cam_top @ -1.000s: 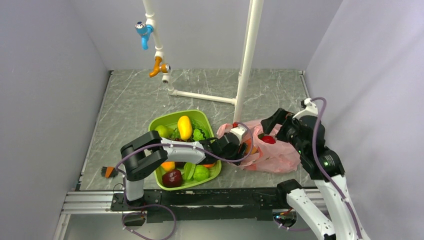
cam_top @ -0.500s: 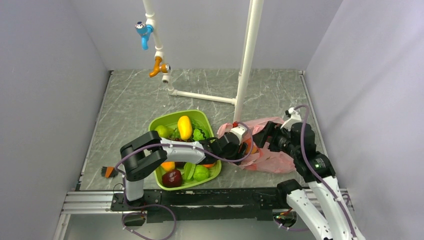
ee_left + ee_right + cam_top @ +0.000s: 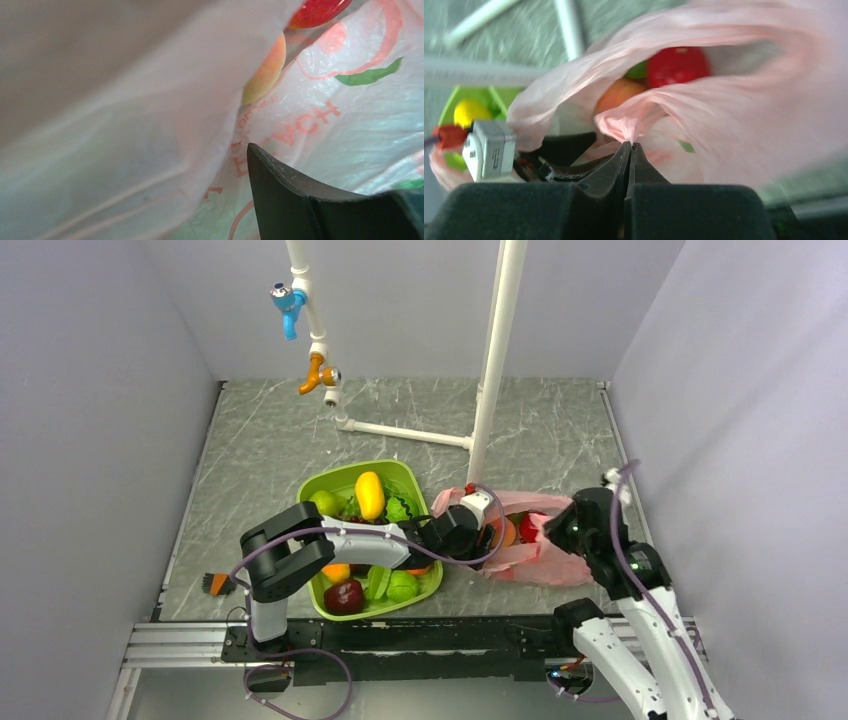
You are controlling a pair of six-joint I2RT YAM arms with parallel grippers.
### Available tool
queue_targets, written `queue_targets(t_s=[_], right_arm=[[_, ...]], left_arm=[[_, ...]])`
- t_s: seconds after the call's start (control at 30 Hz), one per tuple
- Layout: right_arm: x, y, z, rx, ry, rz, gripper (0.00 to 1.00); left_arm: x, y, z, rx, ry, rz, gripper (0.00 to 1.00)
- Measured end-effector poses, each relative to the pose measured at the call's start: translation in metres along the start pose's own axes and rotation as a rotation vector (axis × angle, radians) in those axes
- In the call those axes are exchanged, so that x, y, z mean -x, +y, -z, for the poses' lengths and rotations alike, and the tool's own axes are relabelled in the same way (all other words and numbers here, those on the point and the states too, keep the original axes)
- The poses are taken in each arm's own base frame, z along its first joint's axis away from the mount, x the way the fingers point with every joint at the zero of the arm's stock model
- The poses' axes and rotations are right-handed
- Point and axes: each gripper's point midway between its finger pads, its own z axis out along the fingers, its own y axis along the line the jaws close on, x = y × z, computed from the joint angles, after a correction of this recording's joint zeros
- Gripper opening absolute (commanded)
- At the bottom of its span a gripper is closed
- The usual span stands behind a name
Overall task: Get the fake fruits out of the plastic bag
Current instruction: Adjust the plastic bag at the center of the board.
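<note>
The pink plastic bag (image 3: pixel 545 558) lies right of the green tray, its mouth facing left. Inside it I see the fake fruits: a peach (image 3: pixel 619 95), a red apple (image 3: pixel 678 66) and a sliver of a green fruit (image 3: pixel 638 71). My right gripper (image 3: pixel 630 144) is shut on a pinch of the bag's upper film at the mouth. My left gripper (image 3: pixel 485 530) reaches into the mouth from the left. One of its fingers (image 3: pixel 300 200) shows, standing wide of centre, and bag film drapes over the other side. The peach (image 3: pixel 265 72) and apple (image 3: pixel 317 10) lie just beyond it.
The green tray (image 3: pixel 312 483) holds a yellow mango (image 3: pixel 369 494), a dark maroon apple (image 3: pixel 345 595) and other fruits. A white pipe post (image 3: pixel 492 390) stands just behind the bag. A small brush (image 3: pixel 216 584) lies at the near left.
My right arm has swung down and toward the front, from above the bag's far side to its mouth, and its jaws have closed on the film. The left arm has stayed put.
</note>
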Motion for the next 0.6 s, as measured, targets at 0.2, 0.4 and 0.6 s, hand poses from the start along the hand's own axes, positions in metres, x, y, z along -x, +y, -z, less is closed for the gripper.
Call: queue_targets(t_s=[0.2, 0.4, 0.6], right_arm=[[0.038, -0.047, 0.082, -0.282, -0.197, -0.250, 0.00], [0.049, -0.068, 0.150, -0.225, -0.367, -0.326, 0.03], [0.040, -0.075, 0.175, -0.158, -0.386, -0.261, 0.38]], left_arm=[[-0.006, 0.007, -0.001, 0.007, 0.005, 0.006, 0.71], [0.004, 0.000, 0.001, -0.023, -0.026, 0.021, 0.71], [0.006, 0.000, 0.002, -0.029, -0.029, 0.023, 0.71]])
